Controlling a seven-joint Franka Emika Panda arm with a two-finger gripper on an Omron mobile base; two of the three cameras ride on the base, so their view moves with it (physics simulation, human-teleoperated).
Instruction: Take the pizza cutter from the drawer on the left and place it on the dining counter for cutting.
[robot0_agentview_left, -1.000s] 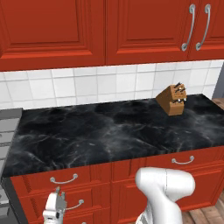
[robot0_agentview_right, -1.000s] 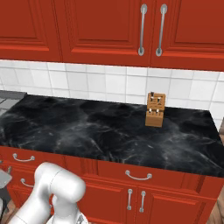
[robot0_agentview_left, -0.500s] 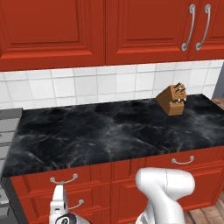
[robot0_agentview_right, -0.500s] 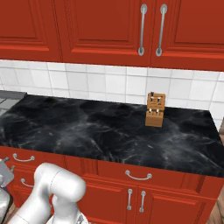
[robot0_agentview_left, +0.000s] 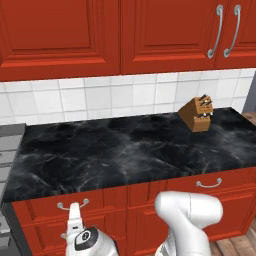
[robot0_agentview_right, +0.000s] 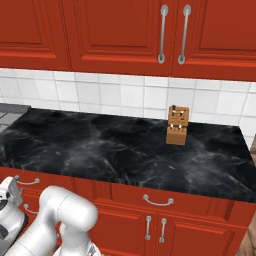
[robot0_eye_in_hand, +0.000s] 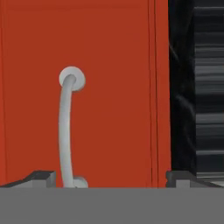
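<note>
Facing a closed red drawer (robot0_eye_in_hand: 109, 87) under the black marble counter (robot0_agentview_left: 125, 150); drawer front shut flush, its curved silver bar handle (robot0_eye_in_hand: 66, 131) running lengthwise in the hand view; gripper (robot0_eye_in_hand: 109, 178) jaws spread wide, nothing between them, one dark fingertip (robot0_eye_in_hand: 41, 178) on either side of the handle's near end; cannot tell whether the tips touch the drawer front. In the left base view the gripper (robot0_agentview_left: 74, 215) points up at the left drawer's handle (robot0_agentview_left: 71, 204), just below the counter edge; in the right base view the hand (robot0_agentview_right: 10, 192) sits beside that same handle (robot0_agentview_right: 27, 181). Pizza cutter hidden, presumably behind a shut front; cannot tell which. Wooden knife block (robot0_agentview_left: 196, 113) stands upright toward the counter's right rear, near the pale tiled wall (robot0_agentview_left: 100, 97); red wall cupboards (robot0_agentview_left: 125, 35) hang above; another drawer with a like handle (robot0_agentview_left: 209, 184) lies to the right.
</note>
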